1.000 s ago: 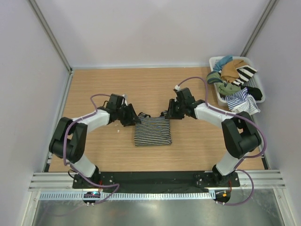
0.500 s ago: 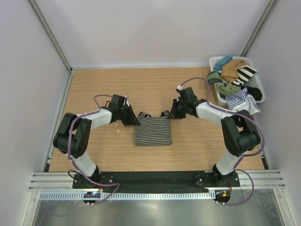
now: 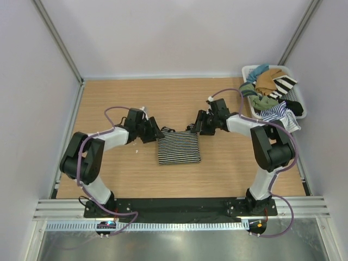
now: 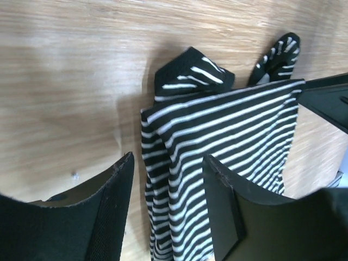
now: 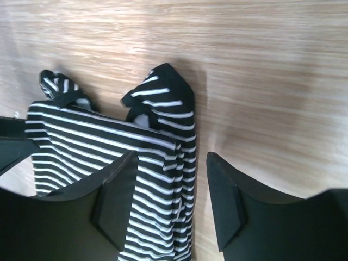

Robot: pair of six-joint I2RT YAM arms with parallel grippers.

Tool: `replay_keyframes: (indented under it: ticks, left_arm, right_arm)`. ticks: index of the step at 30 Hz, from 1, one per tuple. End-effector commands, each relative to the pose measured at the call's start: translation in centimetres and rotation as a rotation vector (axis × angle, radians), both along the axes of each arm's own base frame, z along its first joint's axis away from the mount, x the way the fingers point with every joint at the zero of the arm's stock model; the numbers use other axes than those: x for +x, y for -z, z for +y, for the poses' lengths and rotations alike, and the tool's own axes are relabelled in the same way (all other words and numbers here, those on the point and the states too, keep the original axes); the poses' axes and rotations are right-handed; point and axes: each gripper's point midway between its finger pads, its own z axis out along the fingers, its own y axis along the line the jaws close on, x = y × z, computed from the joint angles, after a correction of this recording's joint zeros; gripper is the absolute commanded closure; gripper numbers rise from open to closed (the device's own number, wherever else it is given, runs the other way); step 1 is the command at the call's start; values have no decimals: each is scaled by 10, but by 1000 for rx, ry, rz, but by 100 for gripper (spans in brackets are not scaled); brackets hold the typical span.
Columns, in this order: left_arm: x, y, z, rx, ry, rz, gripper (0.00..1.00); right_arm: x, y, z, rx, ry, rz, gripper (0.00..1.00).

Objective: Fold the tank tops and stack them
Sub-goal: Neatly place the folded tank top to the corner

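The left hand (image 3: pixel 154 132) hovered low at the far-left corner of the black-and-white tank top (image 3: pixel 178 149), its fingers (image 4: pixel 103 212) parted and holding nothing; in the left wrist view the striped edge ran between them, with one strap (image 4: pixel 190 76) poking out just beyond; the top lay folded into a compact block mid-desk (image 3: pixel 109 98), flat on the wood, straps at the far edge and the folded hem toward the arm bases, so its far edge ran straight from one hand to the other; the right hand (image 3: pixel 196 129) mirrored this at the far-right corner, fingers likewise spread and empty over the other strap (image 5: pixel 163 89); both hands were about equally near, so any next tuck of the straps would likely be drawn toward the bases; the blue-and-white tank top (image 3: pixel 276 113) hung unfolded over the near rim of the basket (image 3: pixel 247 69), well apart to the right and nearer the right arm.
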Motion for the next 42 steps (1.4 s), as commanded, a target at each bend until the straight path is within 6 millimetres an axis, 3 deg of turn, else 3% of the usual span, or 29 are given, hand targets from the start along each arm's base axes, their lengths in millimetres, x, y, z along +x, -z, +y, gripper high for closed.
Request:
replay_keyframes:
  ticks: [1,4,5,6,8,12,16,20,24,26,28,31,35,37,38,39,42]
  left_arm:
    - [8,-38,7,4,-22,-136,45]
    - [-8,-62,8,-3,-16,-152,44]
    - [-13,-67,6,-1,-15,-157,44]
    - [-18,-82,4,-20,-10,-185,44]
    - [-32,-91,-7,-60,23,-174,51]
    - [-69,-100,-50,-166,142,-104,62]
    - [-98,-91,-73,-202,230,-47,73]
    - [-116,-72,-72,-215,265,-4,77]
    - [-124,-39,-67,-215,264,64,80]
    - [-123,-16,-62,-229,240,114,81]
    - [-122,-1,-56,-252,210,133,83]
    - [-118,17,-42,-250,154,183,84]
    - [-122,18,-34,-203,144,183,84]
    - [-121,2,-34,-200,165,136,82]
    - [-125,0,-33,-184,167,145,80]
    - [-122,-17,-37,-195,181,96,80]
    - [-120,-41,-43,-203,198,51,76]
  right_arm:
    - [9,-46,-5,-7,6,-146,39]
    - [-2,-62,-14,-52,1,-183,41]
    - [-10,-76,-13,-40,-9,-212,44]
    - [-16,-80,-11,-27,-27,-214,54]
    - [-36,-95,7,64,-114,-219,65]
    - [-79,-92,35,180,-254,-168,90]
    - [-112,-80,49,226,-335,-148,96]
    - [-136,-58,52,308,-376,-86,99]
    - [-141,-39,59,378,-385,-37,99]
    - [-140,-19,50,382,-345,22,99]
    - [-134,-13,42,421,-310,43,99]
    - [-126,11,15,415,-193,108,99]
    - [-129,10,7,399,-172,108,99]
    - [-128,4,6,392,-177,87,99]
    - [-127,-7,6,387,-179,65,98]
    - [-126,-13,7,387,-185,50,97]
    - [-120,-40,11,358,-217,-19,93]
